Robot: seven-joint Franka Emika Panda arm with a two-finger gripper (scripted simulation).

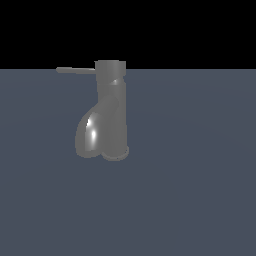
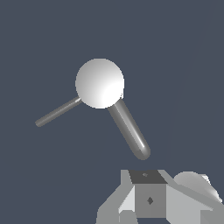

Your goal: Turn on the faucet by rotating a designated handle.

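Observation:
The faucet (image 1: 111, 112) is glossy dark grey and stands upright, with a flat cap, a round base flange and a bulging spout (image 1: 91, 134) on the exterior view's left. The handle (image 1: 76, 70), a thin grey rod, sticks out level from the cap toward the exterior view's left. The wrist view looks down on the cap (image 2: 99, 83), with the thin handle (image 2: 58, 112) and the thicker spout (image 2: 129, 128) spreading from it. My gripper (image 2: 146, 176) shows only in the wrist view, beyond the spout's tip and touching nothing. Its fingers read as one block with no gap.
The faucet stands on a flat blue-grey surface (image 1: 200, 190) that reaches a black background. Nothing else shows. The arm is out of the exterior view.

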